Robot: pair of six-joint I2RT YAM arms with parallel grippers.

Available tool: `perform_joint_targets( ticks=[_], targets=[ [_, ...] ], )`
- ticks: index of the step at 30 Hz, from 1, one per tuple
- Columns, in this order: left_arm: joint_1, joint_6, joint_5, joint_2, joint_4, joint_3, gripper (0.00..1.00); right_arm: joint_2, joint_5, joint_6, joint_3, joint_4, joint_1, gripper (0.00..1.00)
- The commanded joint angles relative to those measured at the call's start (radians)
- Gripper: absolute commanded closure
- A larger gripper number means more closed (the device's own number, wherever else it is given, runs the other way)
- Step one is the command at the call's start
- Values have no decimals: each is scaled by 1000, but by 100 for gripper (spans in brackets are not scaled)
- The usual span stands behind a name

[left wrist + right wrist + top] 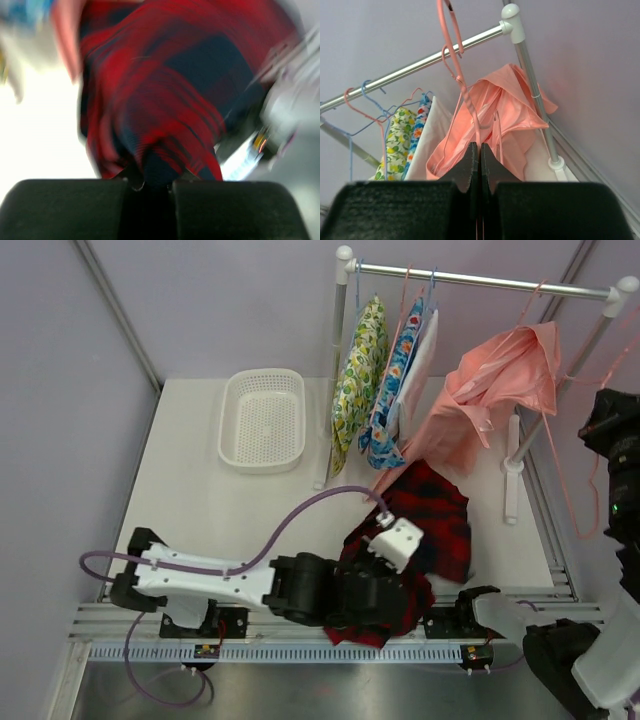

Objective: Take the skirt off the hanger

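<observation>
The red and dark plaid skirt (440, 520) hangs bunched above the table's near right, held up by my left gripper (400, 595). In the blurred left wrist view the skirt (170, 90) fills the frame and my left gripper (152, 182) is shut on a fold of it. My right gripper (480, 150) is shut on the thin wire of a pink hanger (457, 75), whose hook rises in front of the rail (420, 65). In the top view the right gripper (612, 465) is at the far right edge, with the bare pink hanger (585, 480) beside it.
A clothes rack (480, 280) stands at the back with flowered garments (360, 370), a white one and a pink garment (500, 380) hanging. A white basket (263, 420) sits at the back left. The rack's right post (513, 465) stands near the skirt.
</observation>
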Motion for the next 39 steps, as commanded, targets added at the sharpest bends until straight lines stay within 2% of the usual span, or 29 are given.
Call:
perform_joint_targets(
  ticks=[1, 3, 6, 8, 13, 15, 16, 18, 21, 24, 26, 29, 31, 37, 39],
  targets=[
    [-16, -285, -170, -276, -172, -167, 100, 151, 88, -78, 68, 68, 19, 100],
    [-25, -428, -208, -392, -317, -258, 100, 191, 91, -113, 63, 140, 17, 100],
    [-27, -504, -247, -482, -460, -295, 100, 234, 126, -176, 42, 256, 17, 100],
    [-27, -489, -270, -543, -482, -293, 100, 298, 153, -201, 85, 279, 17, 100],
    [-27, -467, -308, -563, -539, -263, 100, 418, 183, -249, 186, 313, 8, 100],
    [-27, -467, -311, -569, -546, -266, 100, 484, 177, -230, 232, 303, -39, 100],
    [-27, -467, -307, -574, -548, -270, 100, 504, 157, -204, 279, 290, -71, 100],
    [-27, -460, -297, -604, -533, -287, 100, 553, 42, -111, 315, 244, -211, 100],
    [-27, -440, -282, -660, -511, -304, 100, 607, -53, -53, 341, 206, -309, 100],
    [-27, -408, -291, -703, -497, -309, 100, 615, -110, -20, 294, 190, -334, 100],
    [-25, -386, -325, -713, -490, -303, 100, 583, -148, -16, 189, 224, -340, 100],
    [-1, -320, -365, -714, -470, -258, 100, 531, -187, -12, 47, 270, -345, 100],
    [45, -222, -370, -718, -430, -223, 100, 509, -219, -2, -25, 292, -345, 100],
    [226, 179, -259, -721, -68, -166, 100, 417, -256, 20, -173, 321, -346, 100],
    [262, 273, -218, -666, -48, -102, 100, 374, -253, 26, -219, 321, -346, 100]
  ],
)
